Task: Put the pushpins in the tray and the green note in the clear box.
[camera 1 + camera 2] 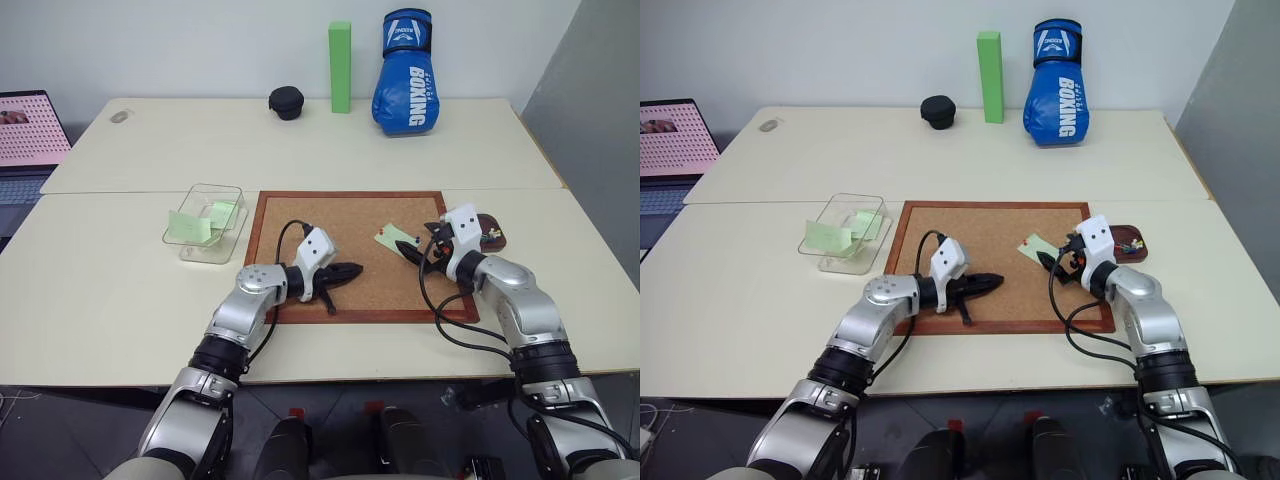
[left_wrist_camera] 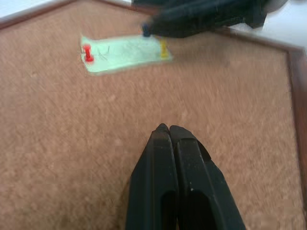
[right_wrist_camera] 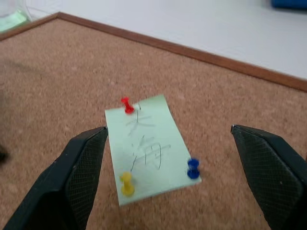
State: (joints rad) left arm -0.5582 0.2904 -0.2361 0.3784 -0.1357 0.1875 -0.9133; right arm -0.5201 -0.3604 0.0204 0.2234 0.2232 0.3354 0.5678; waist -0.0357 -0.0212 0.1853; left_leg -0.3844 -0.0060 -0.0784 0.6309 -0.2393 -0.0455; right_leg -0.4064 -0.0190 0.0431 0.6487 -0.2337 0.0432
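Nearest me, my left gripper [image 1: 352, 270] is clenched empty over the corkboard [image 1: 300, 215]. My right gripper [image 3: 168, 165] is spread wide astride the green note [image 3: 148, 143], pinned near the corkboard's right edge by 3 pushpins [image 3: 127, 105]. Clear box [image 1: 190, 240] holds 2 green notes; tray [image 1: 492, 237] contents unclear.

1. You can make out only some of the pushpins on the green note [image 1: 396, 237] from the head views; they are tiny there.
2. The right gripper [image 1: 421, 252] covers the near corner of that note.
3. What lies in the tray [image 1: 1129, 243] is a few tiny coloured specks; you cannot tell what they are, and the wrist hides part of the tray.
4. The laptop [image 1: 27, 140] is cut off by the picture's edge.
5. The writing on the notes in the clear box [image 1: 207, 222] is unreadable.
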